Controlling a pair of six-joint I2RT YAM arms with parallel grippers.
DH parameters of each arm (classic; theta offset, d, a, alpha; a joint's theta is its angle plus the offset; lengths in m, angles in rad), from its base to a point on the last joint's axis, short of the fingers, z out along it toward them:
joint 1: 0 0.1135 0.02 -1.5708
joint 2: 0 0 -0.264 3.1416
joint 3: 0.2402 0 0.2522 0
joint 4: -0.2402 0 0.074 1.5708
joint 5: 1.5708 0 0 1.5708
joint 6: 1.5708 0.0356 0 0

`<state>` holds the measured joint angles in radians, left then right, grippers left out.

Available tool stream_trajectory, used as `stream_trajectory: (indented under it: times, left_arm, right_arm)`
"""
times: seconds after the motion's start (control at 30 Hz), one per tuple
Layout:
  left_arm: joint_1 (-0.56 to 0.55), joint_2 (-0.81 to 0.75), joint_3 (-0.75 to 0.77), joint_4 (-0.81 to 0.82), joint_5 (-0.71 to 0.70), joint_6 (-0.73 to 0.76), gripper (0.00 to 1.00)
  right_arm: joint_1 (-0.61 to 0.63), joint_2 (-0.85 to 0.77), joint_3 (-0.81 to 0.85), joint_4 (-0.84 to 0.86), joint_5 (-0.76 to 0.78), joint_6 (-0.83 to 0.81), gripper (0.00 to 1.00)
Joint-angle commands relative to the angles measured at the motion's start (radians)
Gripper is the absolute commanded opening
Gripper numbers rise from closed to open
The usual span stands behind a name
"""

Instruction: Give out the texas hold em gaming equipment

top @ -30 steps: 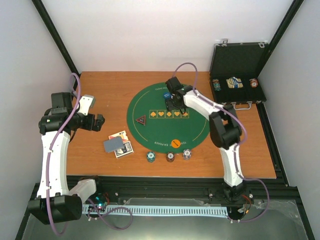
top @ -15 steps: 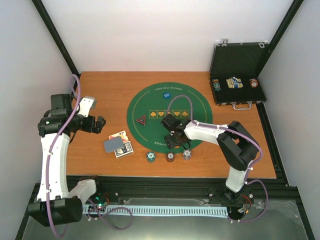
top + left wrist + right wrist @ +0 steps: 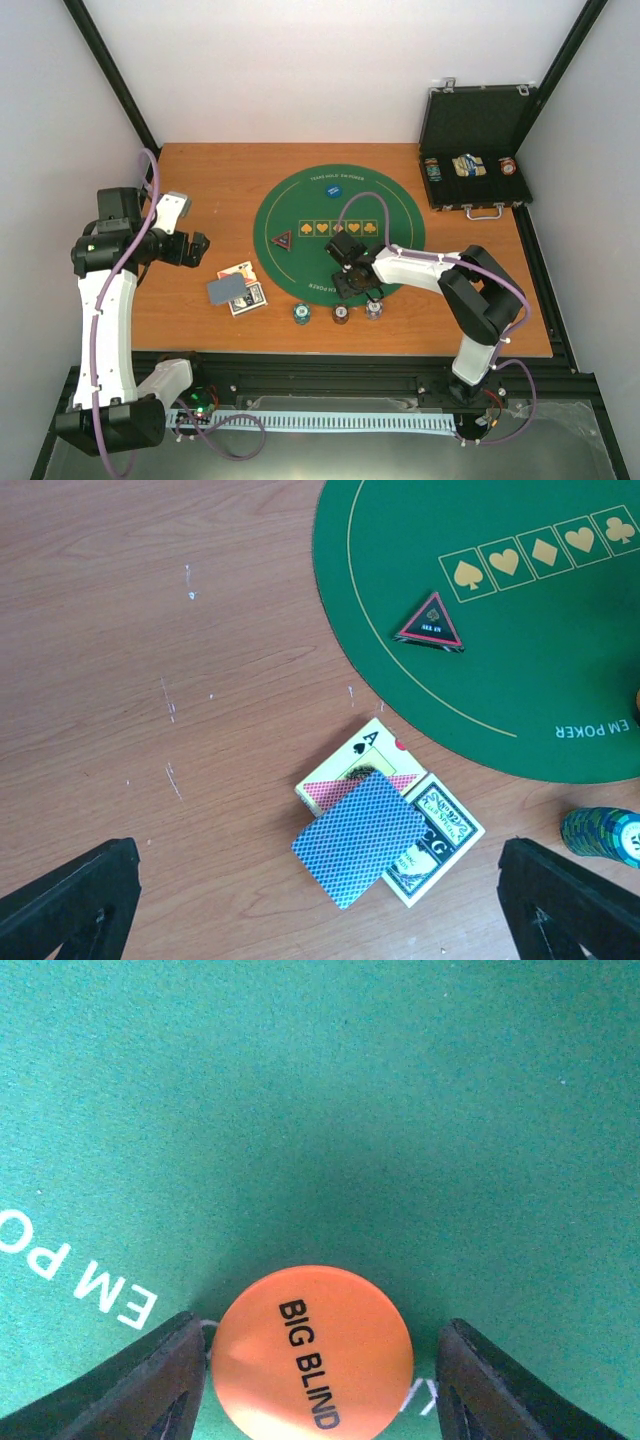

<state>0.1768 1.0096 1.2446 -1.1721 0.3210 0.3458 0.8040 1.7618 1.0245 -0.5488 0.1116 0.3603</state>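
Orange disc (image 3: 312, 1355), marked BIG BLIND, sits near the front rim of the green mat (image 3: 290, 215). The right claw (image 3: 350, 285) is now low over it, jaws spread either side, one finger at its edge, a gap at the other, no pinch yet. A second ago that arm was out at the far side by the blue disc (image 3: 331, 188) and has swung back, so blue looks placed and orange is probably next. Left claw (image 3: 197, 245) stays wide open and idle above the cards (image 3: 360, 837) on bare counter (image 3: 210, 175). Tight spot: three chip stacks (image 3: 341, 315) just off the mat rim, the right one close to the claw. Mat centre and right half are free; triangle marker (image 3: 430, 625) and black case (image 3: 478, 130) are well clear.
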Motion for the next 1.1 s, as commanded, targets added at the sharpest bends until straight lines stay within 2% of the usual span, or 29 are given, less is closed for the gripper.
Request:
stream_trajectory:
  times: [0.0, 0.07, 0.37, 0.73, 0.83, 1.07]
  left_arm:
    - [0.008, -0.007, 0.04, -0.012, -0.009, 0.018, 1.0]
    - [0.009, -0.007, 0.039, -0.011, -0.012, 0.016, 1.0]
    - [0.008, -0.01, 0.033, -0.022, -0.001, 0.035, 1.0]
    - [0.008, -0.022, -0.001, -0.04, 0.001, 0.075, 1.0]
    - [0.008, -0.026, -0.006, -0.039, -0.002, 0.081, 1.0]
    - [0.008, -0.035, -0.029, -0.01, -0.06, 0.078, 1.0]
  right_arm:
    - [-0.011, -0.008, -0.027, -0.019, 0.058, -0.01, 0.6]
    - [-0.038, -0.013, -0.03, -0.021, 0.063, -0.014, 0.57]
    - [-0.183, -0.034, -0.033, -0.015, 0.069, -0.018, 0.53]
    - [-0.26, -0.006, -0.001, -0.016, 0.085, -0.026, 0.53]
    - [-0.261, -0.01, 0.019, -0.034, 0.095, -0.026, 0.56]
    - [-0.217, -0.111, 0.082, -0.111, 0.138, -0.04, 0.76]
